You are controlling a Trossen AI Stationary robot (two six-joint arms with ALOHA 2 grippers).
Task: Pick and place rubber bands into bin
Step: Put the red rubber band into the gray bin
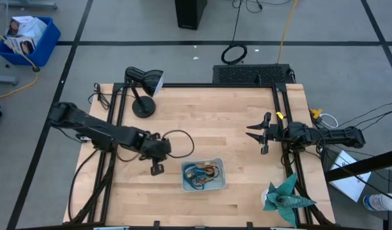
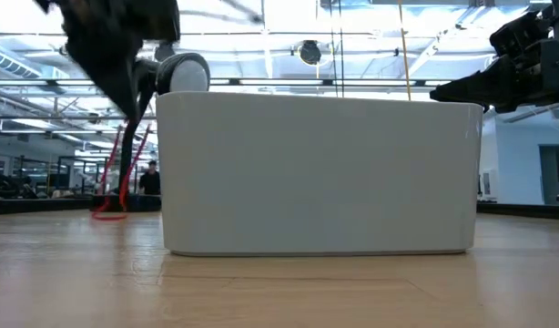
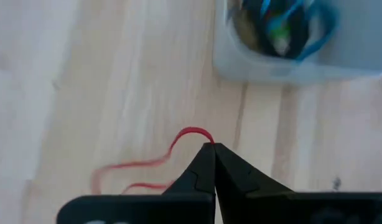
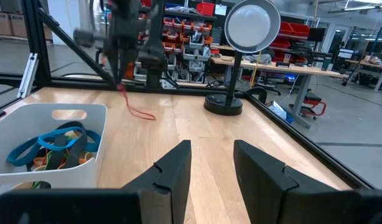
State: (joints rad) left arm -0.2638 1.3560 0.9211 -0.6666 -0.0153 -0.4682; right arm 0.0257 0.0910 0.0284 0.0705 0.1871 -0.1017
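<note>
- Now a red rubber band (image 3: pixel 155 167) is pinched at one end of its loop by the left gripper (image 3: pixel 213 149), whose fingers are pressed together on it; the rest of the band trails away from the tips, low over the wood or resting on it, I cannot tell which.
- Its long axis runs from the fingertips back away from the bin (image 1: pixel 219 181), so the free end points off from the tray, not toward it; in the right wrist view the band (image 4: pixel 136 107) hangs down from the tips and drags out along the table.
- Judging by this, the step in hand is the pick: the grasp looks made, the lift well under way.
- Next comes a further raise high enough for the dangling loop to clear the bin's near wall, then a short carry over it and a release above the other bands (image 4: pixel 51 146) already lying inside.
- Beside the tray, above the table (image 1: pixel 209 121), the left gripper sits just off the bin's left wall in the high view.
- Well apart on the far side, the right gripper (image 1: pixel 256 133) waits with fingers spread, holding nothing.
</note>
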